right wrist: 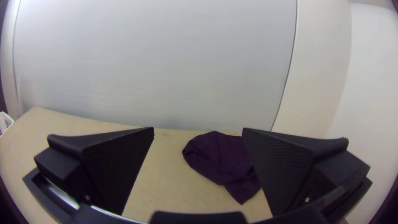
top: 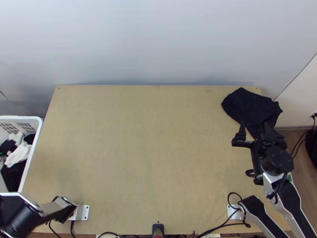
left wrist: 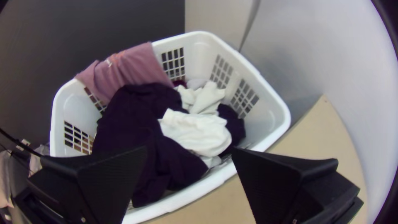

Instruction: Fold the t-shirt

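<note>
In the top view, my right gripper (top: 254, 126) stands open at the near end of a dark bunched garment (top: 250, 104), one finger over or beside its near part. The cloth lies crumpled at the table's far right corner; whether it is the t-shirt I cannot tell. In the right wrist view the dark purple cloth (right wrist: 219, 159) is beyond my right gripper (right wrist: 198, 132), with nothing held between the fingers. My left gripper (left wrist: 190, 150) is open in the left wrist view, facing a white laundry basket (left wrist: 273, 108), its fingers holding nothing.
The basket (top: 39, 137) stands against the table's left side, holding white cloths (left wrist: 199, 130) and a dark garment (left wrist: 137, 120). A pink cloth (left wrist: 128, 68) hangs over its rim. Bare tabletop (top: 138, 146) stretches across the middle. Cables (top: 224, 226) lie at the near edge.
</note>
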### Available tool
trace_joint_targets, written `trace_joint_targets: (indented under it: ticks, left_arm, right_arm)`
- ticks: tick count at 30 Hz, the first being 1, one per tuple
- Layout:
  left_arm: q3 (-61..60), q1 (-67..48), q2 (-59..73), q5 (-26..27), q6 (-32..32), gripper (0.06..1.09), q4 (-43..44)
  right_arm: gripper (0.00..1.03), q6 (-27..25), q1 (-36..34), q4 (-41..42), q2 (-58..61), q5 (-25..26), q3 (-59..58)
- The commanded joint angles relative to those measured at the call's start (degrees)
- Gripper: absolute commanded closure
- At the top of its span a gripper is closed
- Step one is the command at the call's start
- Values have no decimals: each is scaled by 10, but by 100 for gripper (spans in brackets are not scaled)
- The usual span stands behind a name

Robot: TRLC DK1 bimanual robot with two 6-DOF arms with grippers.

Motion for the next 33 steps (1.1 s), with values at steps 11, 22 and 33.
trace_joint_targets:
  ticks: [11, 22, 33]
  left_arm:
    - [-5, 114, 211, 12, 33, 11, 51]
    - [-14, 107, 241, 13, 26, 31, 89]
    - [-40, 108, 251, 12, 26, 94, 178]
  right_arm:
    - [4, 40, -1, -9, 81, 3, 16]
    - [4, 43, -2, -8, 92, 4, 13]
    - [4, 42, -2, -8, 96, 4, 10]
